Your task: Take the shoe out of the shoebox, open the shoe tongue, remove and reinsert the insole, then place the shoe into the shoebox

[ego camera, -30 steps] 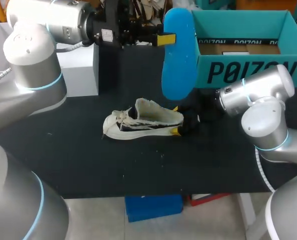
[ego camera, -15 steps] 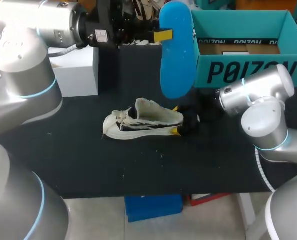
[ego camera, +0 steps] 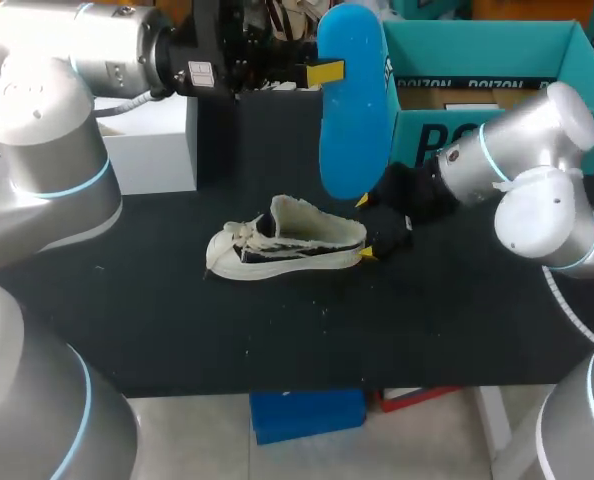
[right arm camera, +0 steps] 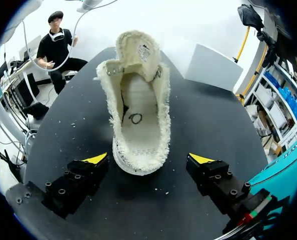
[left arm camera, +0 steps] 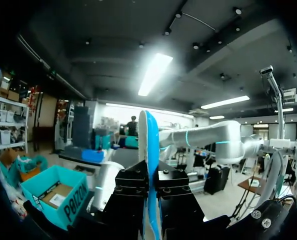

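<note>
Since the earlier frames, the right arm's elbow has been raised and pulled back, and the right gripper (ego camera: 365,227) (right arm camera: 148,159) has been lifted slightly off the heel; the left arm has been shifted a little toward its own side.

- Cream low-top shoe with a frayed collar (ego camera: 287,240) (right arm camera: 138,115): set on its sole on the black tabletop (ego camera: 177,310) (right arm camera: 203,115), toe toward the left arm, heel toward the right gripper. The mouth is spread wide and the bare stitched footbed is exposed.
- Right gripper: held open, one yellow tip on each side of the heel, a gap seen on both sides.
- Left gripper (ego camera: 332,72) (left arm camera: 149,187): clamped on the blue foam insole (ego camera: 352,130) (left arm camera: 149,145), which is held upright in the air above the shoe's heel end.
- Teal cardboard shoebox (ego camera: 497,45): placed at the far right of the tabletop, open side up.
- White rectangular box (ego camera: 162,140) (right arm camera: 213,67): placed at the far left.
- Surface: matte black, scattered with pale flecks (right arm camera: 71,125).
</note>
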{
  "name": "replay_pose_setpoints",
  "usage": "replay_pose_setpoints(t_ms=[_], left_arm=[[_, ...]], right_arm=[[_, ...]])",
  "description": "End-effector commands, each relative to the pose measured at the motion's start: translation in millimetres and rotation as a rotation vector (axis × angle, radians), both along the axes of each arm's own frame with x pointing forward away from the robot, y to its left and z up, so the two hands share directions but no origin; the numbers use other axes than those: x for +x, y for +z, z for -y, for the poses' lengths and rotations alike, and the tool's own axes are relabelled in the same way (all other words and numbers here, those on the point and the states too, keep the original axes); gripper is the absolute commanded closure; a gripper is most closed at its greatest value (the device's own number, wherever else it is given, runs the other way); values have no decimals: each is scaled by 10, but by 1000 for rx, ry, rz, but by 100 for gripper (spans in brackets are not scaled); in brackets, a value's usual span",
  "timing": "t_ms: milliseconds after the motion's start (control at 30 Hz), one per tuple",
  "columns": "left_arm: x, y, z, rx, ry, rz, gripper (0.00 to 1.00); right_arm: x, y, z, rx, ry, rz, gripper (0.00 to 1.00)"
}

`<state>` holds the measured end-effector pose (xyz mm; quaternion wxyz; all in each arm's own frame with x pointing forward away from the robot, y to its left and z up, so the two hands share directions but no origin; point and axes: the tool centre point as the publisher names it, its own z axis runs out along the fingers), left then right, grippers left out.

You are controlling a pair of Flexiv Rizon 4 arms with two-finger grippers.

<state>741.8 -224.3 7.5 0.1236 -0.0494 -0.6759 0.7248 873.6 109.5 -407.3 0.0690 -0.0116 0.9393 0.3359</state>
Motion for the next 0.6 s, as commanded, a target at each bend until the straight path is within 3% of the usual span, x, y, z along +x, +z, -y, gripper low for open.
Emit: replay_pose_setpoints(t_ms=[33, 233, 600], left_arm=[[-10, -11, 20, -3, 6, 1, 100], [-10, -11, 20, -3, 6, 1, 100], [-10, -11, 20, -3, 6, 1, 100]], right_arm=[[34, 203, 59, -301, 26, -6, 0], [65, 279, 50, -503, 77, 26, 0], [87, 345, -5, -696, 52, 40, 0]])
